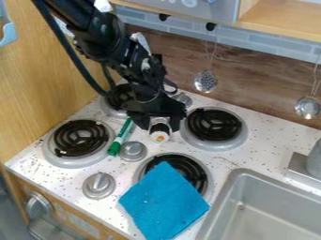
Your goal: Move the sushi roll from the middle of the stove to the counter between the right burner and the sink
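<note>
A black robot gripper (159, 123) hangs over a white speckled stovetop (227, 161), its two fingers on either side of a small white sushi roll, though whether they hold it is unclear. The roll's round end, with an orange spot, faces the viewer. Whether it rests on the stove or hangs just above it, I cannot tell.

The likeliest trouble is a slip: the sushi roll looks smooth and rounded, so a shallow or uneven hold could let it turn or roll out. A green marker (120, 137) lies just beside the gripper, on the viewer's left, its far end close to the nearer finger; a low sideways sweep could knock it and set it rolling. Just past the marker's near end, a silver knob (132, 151) stands up in front of the gripper and could catch a sushi roll carried low.

To the gripper's right is a raised black burner coil (214, 124); farther left is another coil (80, 138). Either could tip something put down on its uneven rings. Nearer the viewer, a blue cloth (164, 202) partly covers a front burner (199, 174) and could snag or bunch. Beside it, lower right, is a metal sink (276, 206).
</note>
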`<state>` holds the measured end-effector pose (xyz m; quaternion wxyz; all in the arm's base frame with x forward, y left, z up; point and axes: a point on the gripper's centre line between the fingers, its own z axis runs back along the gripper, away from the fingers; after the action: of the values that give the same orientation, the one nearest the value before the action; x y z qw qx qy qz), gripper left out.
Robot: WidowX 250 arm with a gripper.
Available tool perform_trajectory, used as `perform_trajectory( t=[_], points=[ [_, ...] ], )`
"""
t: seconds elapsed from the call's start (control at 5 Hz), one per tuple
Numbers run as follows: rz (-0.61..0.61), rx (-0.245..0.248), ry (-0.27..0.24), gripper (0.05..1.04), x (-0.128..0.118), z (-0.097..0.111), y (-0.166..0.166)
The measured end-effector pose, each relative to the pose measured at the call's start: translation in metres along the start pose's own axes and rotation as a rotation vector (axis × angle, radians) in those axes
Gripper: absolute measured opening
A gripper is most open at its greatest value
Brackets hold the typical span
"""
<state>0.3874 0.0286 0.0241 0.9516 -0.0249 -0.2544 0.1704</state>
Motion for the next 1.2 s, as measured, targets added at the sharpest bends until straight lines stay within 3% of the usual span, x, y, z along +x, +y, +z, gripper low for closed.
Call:
perform_trajectory(
  t=[0.4, 0.6, 1.2],
  points=[
    [0.046, 0.034, -0.013, 1.006, 0.01, -0.018, 0.004],
    [0.063, 0.077, -0.022, 1.006, 0.012, -0.028, 0.011],
    [0.059, 0.126, -0.003, 1.006, 0.016, -0.053, 0.016]
  ],
)
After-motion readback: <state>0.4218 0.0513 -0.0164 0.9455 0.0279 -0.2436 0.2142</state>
